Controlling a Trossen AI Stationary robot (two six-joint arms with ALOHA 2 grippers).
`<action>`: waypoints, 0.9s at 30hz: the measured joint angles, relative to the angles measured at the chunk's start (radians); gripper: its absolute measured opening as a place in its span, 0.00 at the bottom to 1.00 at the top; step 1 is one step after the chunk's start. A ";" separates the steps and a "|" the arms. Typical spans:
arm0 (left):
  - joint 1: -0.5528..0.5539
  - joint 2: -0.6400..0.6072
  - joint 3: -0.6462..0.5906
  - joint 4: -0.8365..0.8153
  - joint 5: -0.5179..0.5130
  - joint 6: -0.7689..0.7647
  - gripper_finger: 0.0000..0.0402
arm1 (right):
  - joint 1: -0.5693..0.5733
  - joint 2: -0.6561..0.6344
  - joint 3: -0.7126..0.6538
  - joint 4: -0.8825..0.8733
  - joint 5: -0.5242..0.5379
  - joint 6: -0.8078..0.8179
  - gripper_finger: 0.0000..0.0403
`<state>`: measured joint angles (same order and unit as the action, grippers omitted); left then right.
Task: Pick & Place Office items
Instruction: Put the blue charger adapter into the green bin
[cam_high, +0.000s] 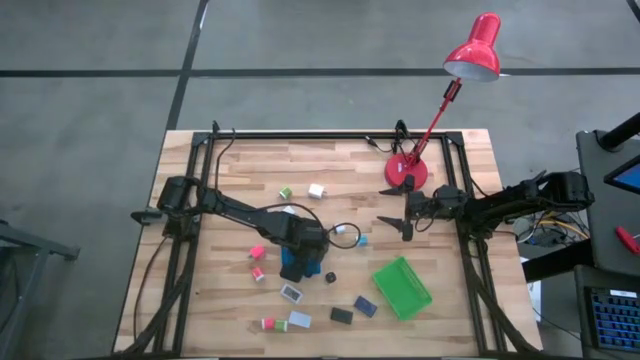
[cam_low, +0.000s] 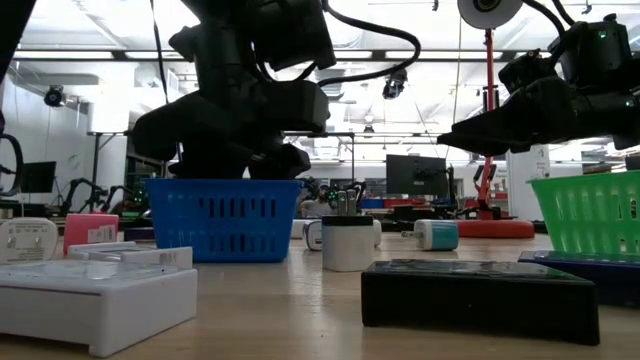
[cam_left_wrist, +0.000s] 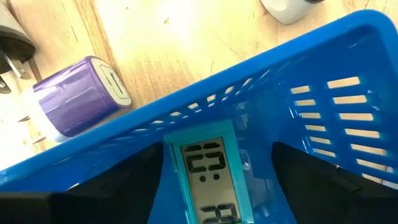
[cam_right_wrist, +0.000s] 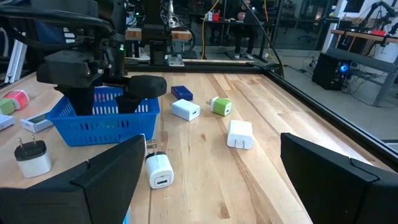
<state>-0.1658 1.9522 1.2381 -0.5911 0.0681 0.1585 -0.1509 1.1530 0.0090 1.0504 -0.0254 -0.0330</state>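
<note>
Dark left gripper (cam_left_wrist: 214, 180) sits over the blue tray (cam_high: 296, 262), fingers spread apart with a little digital clock (cam_left_wrist: 208, 177) lying in the tray between them. Right gripper (cam_high: 405, 217) hangs wide open near the red lamp (cam_high: 440, 100), beside the green tray (cam_high: 402, 287).

**Blue, green and red on pale wood**

The table (cam_high: 330, 165) showed light wooden planks with a black frame. A blue slotted basket (cam_low: 224, 218) sat under the dark left arm, a light-blue clock (cam_left_wrist: 208, 177) with grey digits inside it. A purple-and-white charger (cam_left_wrist: 78, 96) lay beside it. The green basket (cam_high: 402, 288) glowed bright, the lamp (cam_high: 474, 48) shone red, and a pink block (cam_low: 90, 230) and a black box (cam_low: 478, 292) stood out.
</note>
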 joint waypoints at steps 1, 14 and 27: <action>0.000 0.000 0.000 0.000 0.000 -0.001 0.76 | 0.000 0.000 0.000 0.000 0.000 0.000 0.91; 0.000 -0.085 0.000 -0.034 0.000 -0.014 0.76 | 0.000 0.000 0.000 -0.001 0.000 0.000 0.91; 0.000 -0.338 -0.072 0.013 -0.099 -0.036 0.76 | 0.000 0.000 0.000 -0.004 -0.009 0.002 0.91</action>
<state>-0.1658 1.6141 1.1659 -0.5780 -0.0304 0.1223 -0.1505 1.1534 0.0093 1.0462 -0.0345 -0.0310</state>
